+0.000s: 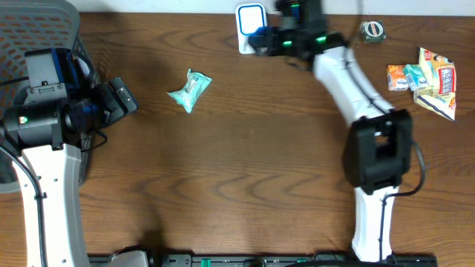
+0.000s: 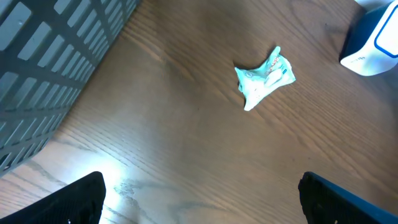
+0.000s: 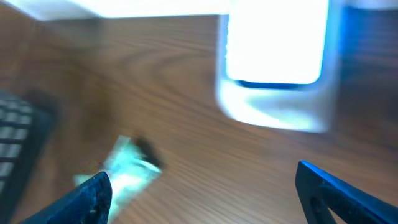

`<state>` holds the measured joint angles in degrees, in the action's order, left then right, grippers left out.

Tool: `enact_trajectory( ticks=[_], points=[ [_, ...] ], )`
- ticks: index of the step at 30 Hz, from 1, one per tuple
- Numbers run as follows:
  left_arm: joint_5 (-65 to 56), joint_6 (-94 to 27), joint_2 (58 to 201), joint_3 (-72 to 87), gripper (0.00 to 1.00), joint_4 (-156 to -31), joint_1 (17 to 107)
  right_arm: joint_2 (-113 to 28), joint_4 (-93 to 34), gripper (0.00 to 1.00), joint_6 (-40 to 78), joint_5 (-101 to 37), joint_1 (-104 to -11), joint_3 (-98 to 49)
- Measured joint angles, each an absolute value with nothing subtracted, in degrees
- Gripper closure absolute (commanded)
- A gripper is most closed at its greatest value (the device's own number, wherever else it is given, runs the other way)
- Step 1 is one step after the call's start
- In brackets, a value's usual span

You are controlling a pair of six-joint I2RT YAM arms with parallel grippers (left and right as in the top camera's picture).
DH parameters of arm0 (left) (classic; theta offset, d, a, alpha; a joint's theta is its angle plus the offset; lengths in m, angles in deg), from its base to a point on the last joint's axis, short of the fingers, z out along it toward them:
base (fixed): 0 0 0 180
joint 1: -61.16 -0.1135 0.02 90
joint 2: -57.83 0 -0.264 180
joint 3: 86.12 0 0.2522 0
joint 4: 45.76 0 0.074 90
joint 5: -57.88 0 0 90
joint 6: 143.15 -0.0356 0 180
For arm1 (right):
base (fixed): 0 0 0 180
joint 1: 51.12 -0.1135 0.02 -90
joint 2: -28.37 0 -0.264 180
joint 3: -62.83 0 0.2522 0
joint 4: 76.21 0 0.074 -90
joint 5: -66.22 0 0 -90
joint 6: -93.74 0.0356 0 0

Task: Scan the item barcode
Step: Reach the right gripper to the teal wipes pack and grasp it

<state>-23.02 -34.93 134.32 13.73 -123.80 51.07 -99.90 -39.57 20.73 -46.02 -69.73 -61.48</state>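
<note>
Left fingers (image 2: 78,202), by the grey basket (image 1: 30,30), are spread wide and empty. Teal packet (image 1: 190,90) lies loose on the desk (image 1: 245,163) (crumpled), clear of both arms. Right fingers (image 3: 339,190) are spread too, near the white-blue scanner (image 1: 251,21). Probably not touching it, wrist view is blurred.

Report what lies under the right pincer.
Only bare wooden table shows beneath the open right pincer. The white-and-blue scanner stands just ahead, the teal packet off to one side. From overhead, the pincer covers part of the scanner, hiding that patch.
</note>
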Motion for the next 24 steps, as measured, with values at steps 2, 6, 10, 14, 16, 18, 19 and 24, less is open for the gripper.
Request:
enact_trajectory(
  ticks=[2,6,10,14,16,18,19,24],
  points=[
    [-23.02,-34.93,134.32,13.73,0.02,-123.80,51.07,-100.51,-42.35,0.12,23.02,-44.31,-73.14,-61.48],
    [-23.00,-34.93,134.32,13.73,0.02,-123.82,51.07,-103.44,-47.09,0.17,26.52,-40.36,-79.45,-61.48],
    [-23.02,-34.93,134.32,13.73,0.03,-123.80,51.07,-107.11,-48.16,0.31,28.01,-34.24,-84.39,-61.48],
    [-23.00,-34.93,134.32,13.73,0.02,-123.82,51.07,-109.40,-47.73,0.33,28.79,-27.24,-88.13,-61.46],
    [-23.00,-34.93,134.32,13.73,0.02,-123.82,51.07,-109.71,-47.86,0.33,28.84,-25.17,-89.14,-61.46],
    [-23.00,-34.93,134.32,13.73,0.03,-123.82,51.07,-109.84,-47.83,0.34,28.86,-23.83,-90.01,-61.46],
    [-23.02,-34.93,134.32,13.73,0.03,-123.80,51.07,-109.88,-47.77,0.34,28.86,-23.53,-90.23,-61.46],
    [-23.00,-34.93,134.32,13.73,0.03,-123.82,51.07,-110.01,-46.52,0.36,29.01,-22.19,-90.82,-61.46]
  ],
)
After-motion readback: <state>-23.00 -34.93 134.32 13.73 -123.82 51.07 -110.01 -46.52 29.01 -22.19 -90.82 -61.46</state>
